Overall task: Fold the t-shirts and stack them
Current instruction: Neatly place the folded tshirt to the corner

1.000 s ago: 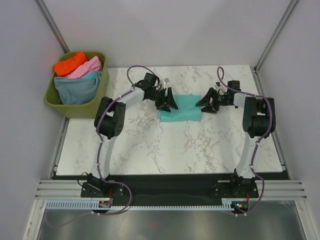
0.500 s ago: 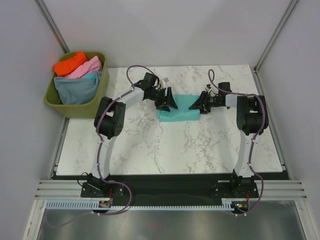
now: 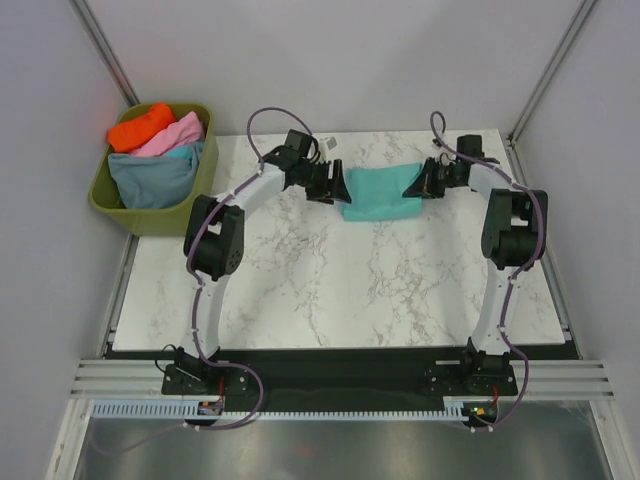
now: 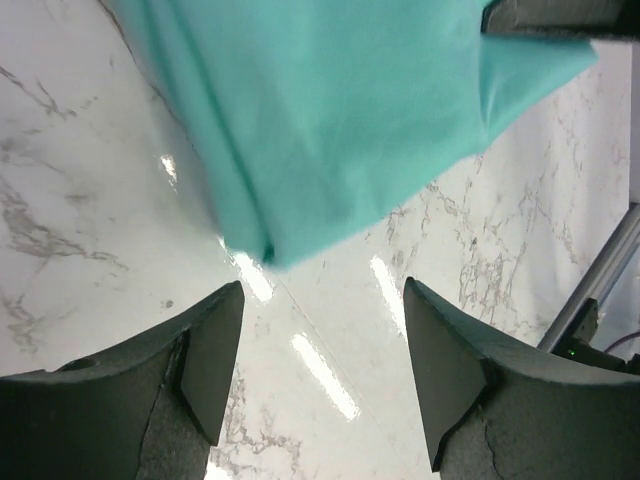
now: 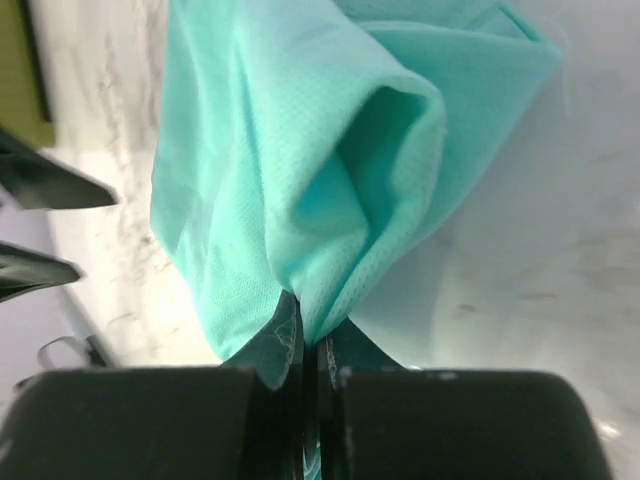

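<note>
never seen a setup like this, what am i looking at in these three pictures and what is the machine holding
These are two robot arms bolted to a marble table. The wide picture looks down from above; the other two come from a camera on each wrist. A folded teal-green t-shirt sits between the arm tips. The right gripper is pinched shut on its edge. The left gripper is open and holds nothing. A green tub at the far left holds other shirts.

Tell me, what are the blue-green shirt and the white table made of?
The teal t-shirt looks like soft knit cloth, matte: tiny weave dots show and it folds and sags. The table looks like polished marble, or a marble-look sheet: grey veins, glossy light streaks.
</note>
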Robot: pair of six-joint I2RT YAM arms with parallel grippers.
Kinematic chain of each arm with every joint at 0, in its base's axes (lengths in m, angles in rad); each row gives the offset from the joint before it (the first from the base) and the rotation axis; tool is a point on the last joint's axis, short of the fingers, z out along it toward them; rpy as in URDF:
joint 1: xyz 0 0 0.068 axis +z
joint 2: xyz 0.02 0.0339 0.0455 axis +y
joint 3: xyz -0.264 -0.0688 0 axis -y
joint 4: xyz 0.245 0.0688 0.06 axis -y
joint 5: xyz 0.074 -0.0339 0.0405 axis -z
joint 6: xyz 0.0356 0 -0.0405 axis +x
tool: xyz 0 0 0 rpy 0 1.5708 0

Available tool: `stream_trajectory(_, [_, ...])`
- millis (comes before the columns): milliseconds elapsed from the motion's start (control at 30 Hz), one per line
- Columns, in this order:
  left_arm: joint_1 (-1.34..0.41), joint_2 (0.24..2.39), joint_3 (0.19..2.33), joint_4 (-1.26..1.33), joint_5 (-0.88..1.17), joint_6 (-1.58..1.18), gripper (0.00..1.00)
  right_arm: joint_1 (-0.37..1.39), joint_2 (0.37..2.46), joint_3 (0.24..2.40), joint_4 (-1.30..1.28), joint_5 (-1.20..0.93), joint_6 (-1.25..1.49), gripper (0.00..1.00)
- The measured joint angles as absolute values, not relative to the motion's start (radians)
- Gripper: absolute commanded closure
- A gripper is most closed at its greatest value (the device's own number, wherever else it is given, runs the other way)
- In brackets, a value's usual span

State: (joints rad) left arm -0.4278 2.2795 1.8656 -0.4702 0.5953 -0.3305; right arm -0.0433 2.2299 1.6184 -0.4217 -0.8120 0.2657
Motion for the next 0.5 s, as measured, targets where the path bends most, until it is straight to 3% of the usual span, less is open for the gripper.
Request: stream_trajectory(500, [-0.416, 2.037, 1.783, -0.518, 0.520, -0.212, 0.27, -0.162, 2.322, 2.013, -0.660, -0.424, -0.100, 1.00])
